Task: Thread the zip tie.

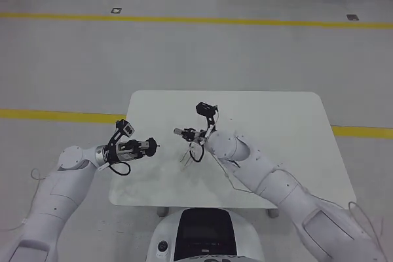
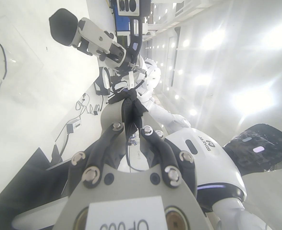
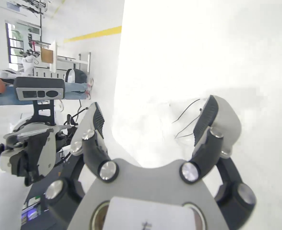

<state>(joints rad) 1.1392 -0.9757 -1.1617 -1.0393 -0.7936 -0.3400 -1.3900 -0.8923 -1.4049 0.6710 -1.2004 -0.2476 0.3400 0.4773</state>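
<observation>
White table (image 1: 281, 131) sits mid-frame in the top view, with broad bare surface toward its right edge. The left gripper (image 1: 152, 145), fingers pressed together, hangs near the left edge, facing the right gripper (image 1: 179, 133), fingers spread apart, at centre. A thin black zip tie (image 1: 190, 157) lies on the tabletop just below it.

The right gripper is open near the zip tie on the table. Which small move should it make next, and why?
Probably lower the right gripper onto the zip tie and close on it. The gripper is open and holds nothing. The zip tie lies loose on the table, close to one side of the gripper. Threading can hardly begin before one end is held.
</observation>
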